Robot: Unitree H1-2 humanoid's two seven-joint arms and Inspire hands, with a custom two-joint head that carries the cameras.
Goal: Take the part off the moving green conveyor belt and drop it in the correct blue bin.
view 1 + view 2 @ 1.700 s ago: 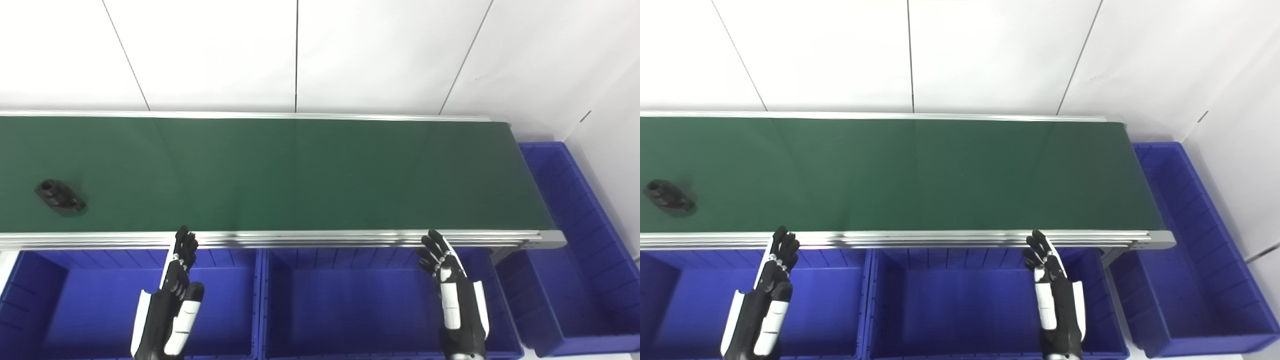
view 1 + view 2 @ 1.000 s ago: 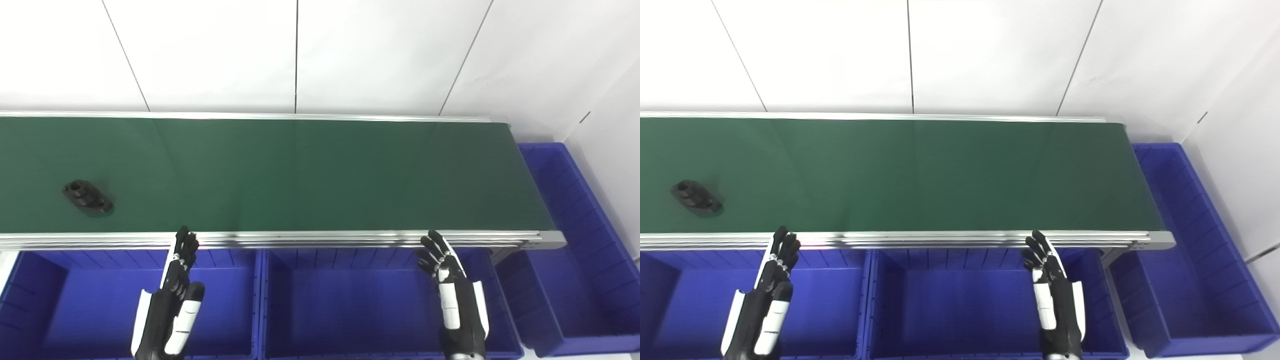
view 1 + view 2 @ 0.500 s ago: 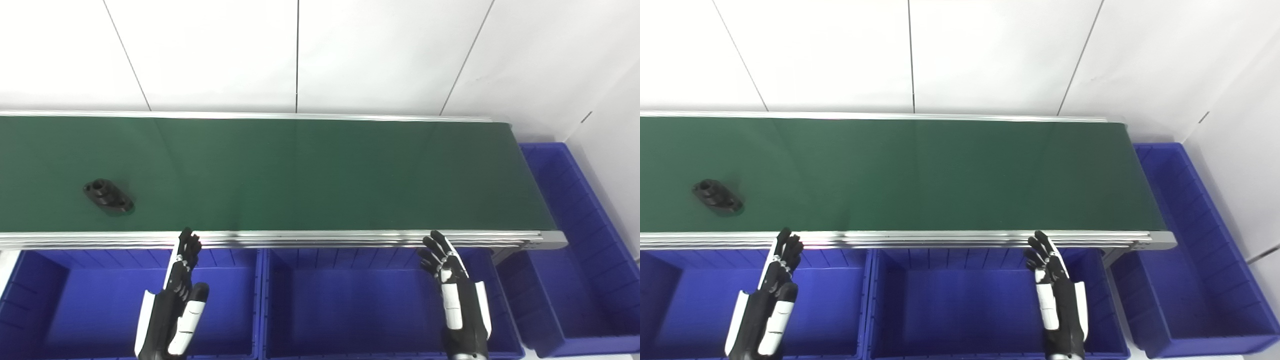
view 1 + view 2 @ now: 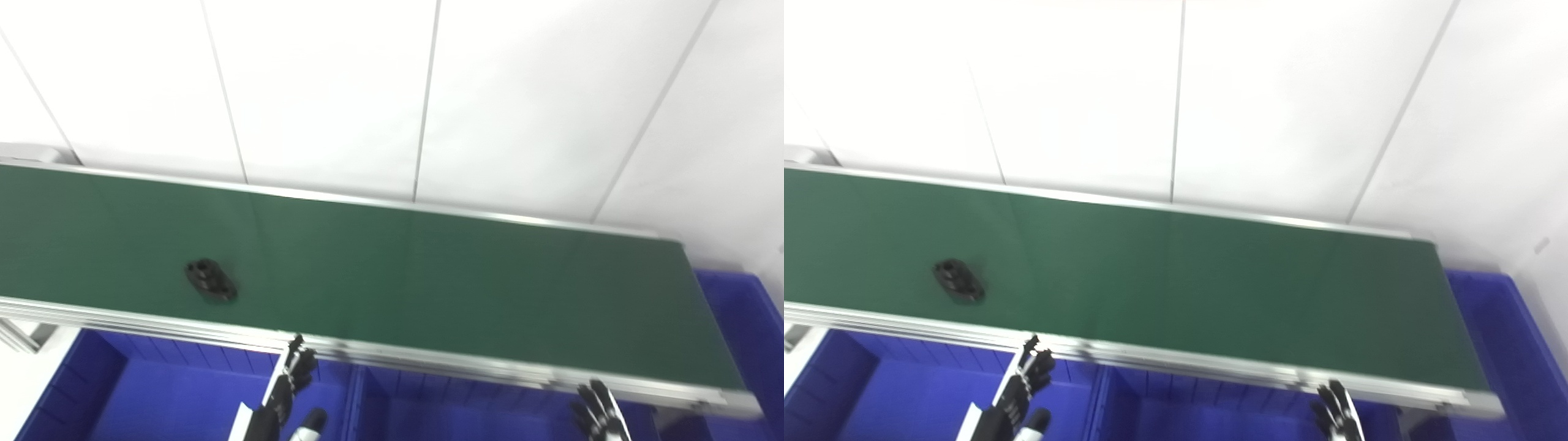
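Note:
A small black part with two round holes lies on the green conveyor belt, near its front rail at the left. My left hand is below the front rail, to the right of the part and apart from it, fingers spread and holding nothing. Only the fingertips of my right hand show at the bottom edge, spread apart and empty, below the belt's right part.
Blue bins sit below the belt's front rail: one at the left, one in the middle, and another past the belt's right end. A white tiled wall runs behind the belt.
The camera has tilted up and swung left, so the whole scene sits lower and slanted. The black part has travelled further right along the belt. Both hands stay open below the rail.

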